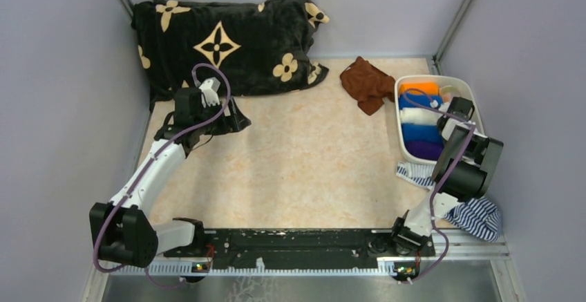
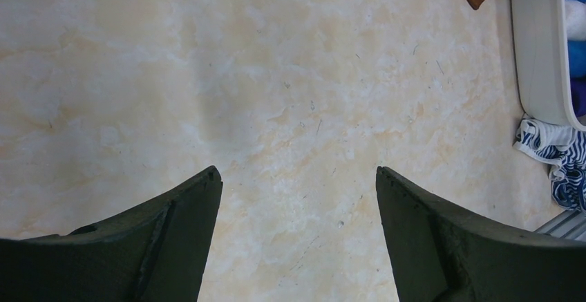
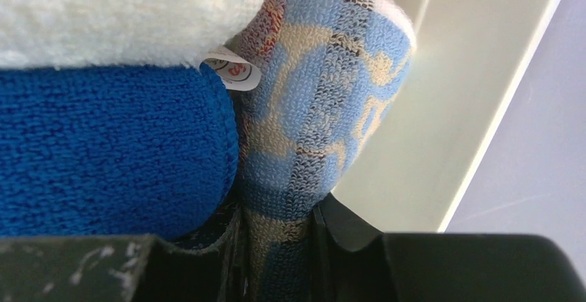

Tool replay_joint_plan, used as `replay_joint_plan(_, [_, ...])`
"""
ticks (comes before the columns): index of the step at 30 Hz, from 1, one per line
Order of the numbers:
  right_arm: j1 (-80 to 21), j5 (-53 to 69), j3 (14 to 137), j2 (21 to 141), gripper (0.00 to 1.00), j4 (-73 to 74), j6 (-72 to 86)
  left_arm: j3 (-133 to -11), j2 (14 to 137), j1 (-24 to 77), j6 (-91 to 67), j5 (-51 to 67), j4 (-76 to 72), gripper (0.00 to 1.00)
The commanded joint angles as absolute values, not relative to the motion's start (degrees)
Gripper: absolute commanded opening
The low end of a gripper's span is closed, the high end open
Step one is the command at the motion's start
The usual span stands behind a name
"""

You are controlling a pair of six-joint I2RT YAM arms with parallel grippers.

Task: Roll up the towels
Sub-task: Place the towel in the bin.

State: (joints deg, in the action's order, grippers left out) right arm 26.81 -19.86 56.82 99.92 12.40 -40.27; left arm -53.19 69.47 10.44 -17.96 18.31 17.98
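Observation:
My right gripper (image 1: 456,110) reaches into the white bin (image 1: 442,79) and is shut on the pale blue-white printed towel (image 3: 325,108), pinched between its fingers (image 3: 276,247) against the bin's right wall (image 3: 428,108). Beside it lie a blue roll (image 3: 104,150) and a white roll (image 3: 117,12). The bin holds several plain rolls, orange (image 1: 419,88) to purple (image 1: 425,150). The plain brown towel (image 1: 366,84) lies crumpled left of the bin. My left gripper (image 1: 231,119) is open and empty (image 2: 299,177) above bare table. The orange-peach towel is rolled up at the back of the bin.
The black flowered blanket (image 1: 228,39) is heaped at the back left, just behind my left gripper. A navy-and-white striped cloth (image 1: 477,215) lies at the front right by the right arm, also in the left wrist view (image 2: 553,150). Walls enclose the table.

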Motion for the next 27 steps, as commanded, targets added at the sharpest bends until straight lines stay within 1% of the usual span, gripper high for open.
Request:
replay_joint_plan(1, [27.3,-16.47,59.24,101.87,0.17,10.59,-35.78,-52.49,70.17,9.94,-17.1,19.56,16.52,0.88])
replay_joint_plan(5, [27.46,-16.2,60.16,101.36,0.2,10.52,-34.38,-52.38,70.09,9.84,-16.99,19.68,16.44,0.88])
replay_joint_plan(7, [27.57,-15.87,60.47,100.96,0.24,11.06,-33.95,-52.38,69.99,9.84,-17.0,19.82,16.37,0.88])
replay_joint_plan(10, [27.75,-15.91,60.25,100.52,0.28,11.48,-34.07,-52.24,69.8,9.84,-17.04,19.95,16.18,0.88])
replay_joint_plan(13, [28.07,-15.83,59.5,99.91,0.29,11.38,-34.32,-52.12,69.53,9.84,-17.02,20.0,16.09,0.88])
replay_joint_plan(14, [28.16,-15.8,59.36,99.72,0.35,11.38,-34.35,-52.12,69.48,9.84,-17.0,19.96,16.08,0.88])
replay_joint_plan(15, [28.21,-16.05,59.3,99.67,0.47,11.25,-34.48,-52.14,69.44,9.84,-17.0,20.03,16.08,0.88])
replay_joint_plan(16, [28.28,-16.3,59.21,99.59,0.55,11.13,-34.53,-52.12,69.35,9.84,-16.99,19.96,16.08,0.88])
replay_joint_plan(17, [28.3,-16.24,59.25,99.52,0.57,11.18,-34.65,-52.04,69.3,9.84,-17.04,19.95,16.08,0.88])
replay_joint_plan(21, [28.47,-16.4,59.41,99.17,0.63,11.37,-34.76,-52.03,69.34,9.84,-17.05,19.85,15.95,0.88])
replay_joint_plan(27, [28.48,-16.52,59.24,96.58,0.64,10.83,-35.28,-51.94,68.88,9.84,-16.97,19.86,15.82,0.88])
